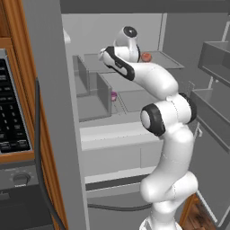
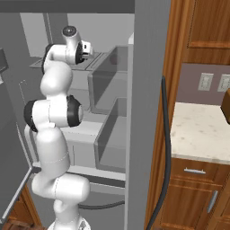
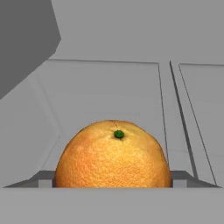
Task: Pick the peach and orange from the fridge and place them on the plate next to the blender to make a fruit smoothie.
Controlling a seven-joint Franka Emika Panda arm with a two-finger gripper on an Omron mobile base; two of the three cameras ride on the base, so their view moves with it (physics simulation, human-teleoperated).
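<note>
Orange (image 3: 113, 155): 6 o'clock in hand view, on fridge (image 3: 109, 87) shelf; ahead of the gripper, not yet reached.

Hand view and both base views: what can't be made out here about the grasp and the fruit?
- Fingers: in the hand view the orange fills the bottom centre ahead of them, so the distance left to it can't be judged.
- Gripper in the base views: the arm's own wrist blocks it.
- Orange: left base view, partly behind the arm, too small for detail.
- Small pink item: left base view, too small to identify.
- Fridge lower shelves: hidden by the arm.
</note>
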